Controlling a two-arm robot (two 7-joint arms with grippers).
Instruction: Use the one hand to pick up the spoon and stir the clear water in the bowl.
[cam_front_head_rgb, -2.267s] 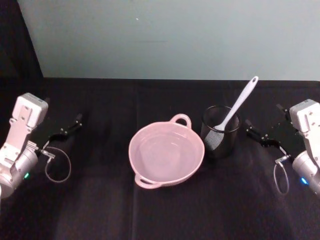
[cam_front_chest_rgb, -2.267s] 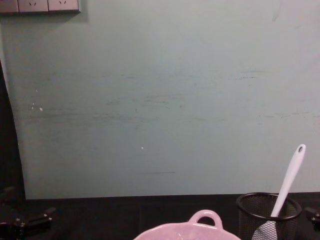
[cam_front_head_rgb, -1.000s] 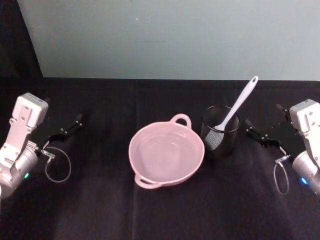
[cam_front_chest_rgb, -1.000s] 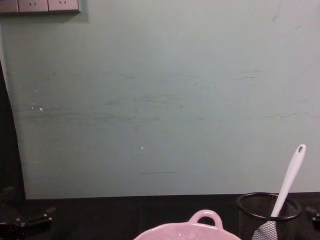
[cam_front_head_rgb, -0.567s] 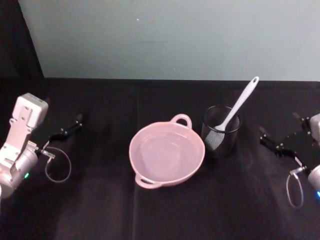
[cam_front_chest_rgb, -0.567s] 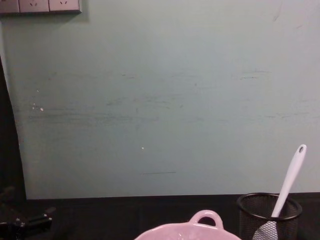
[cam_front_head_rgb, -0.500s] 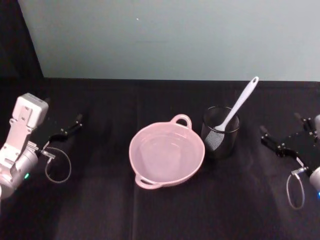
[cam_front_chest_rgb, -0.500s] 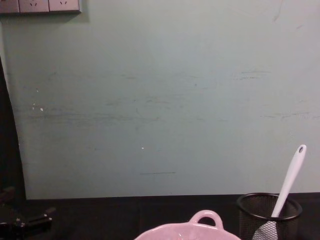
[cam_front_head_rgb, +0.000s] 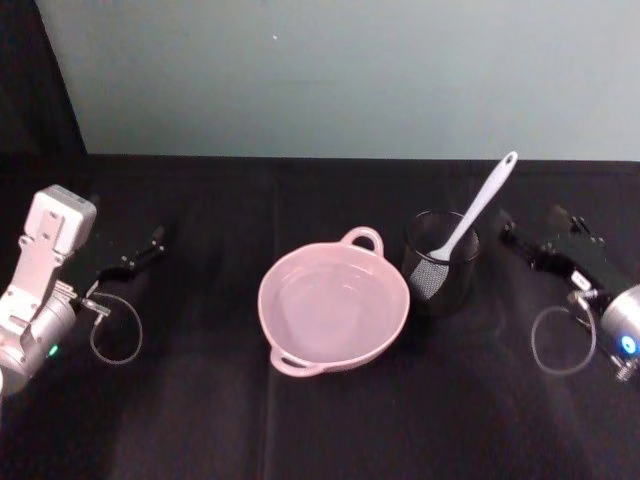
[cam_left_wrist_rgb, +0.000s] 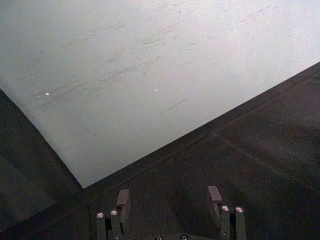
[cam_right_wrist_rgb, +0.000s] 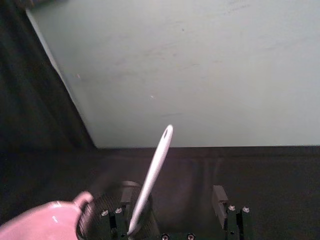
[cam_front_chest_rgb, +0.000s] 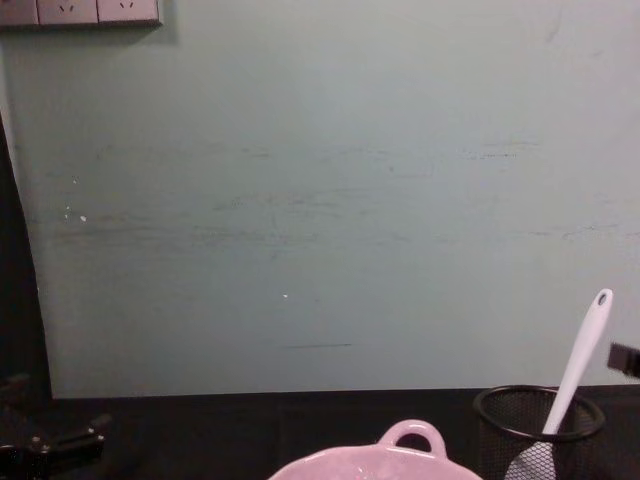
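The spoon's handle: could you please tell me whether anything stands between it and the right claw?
Nothing visible does. The right claw hangs open just right of the spoon, whose handle leans out of the mesh cup towards it, with open space between.

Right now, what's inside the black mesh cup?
The white spoon stands in the mesh cup, wide end down, handle leaning out over the rim. The wide end shows through the mesh; the cup's floor is hidden.

Spoon: white plastic spoon (cam_front_head_rgb: 478, 207), tilted in black mesh cup (cam_front_head_rgb: 445, 288)
Bowl: pale pink glossy bowl (cam_front_head_rgb: 278, 278), left of cup
Hand: black right gripper (cam_front_head_rgb: 530, 225), fingers spread, far right
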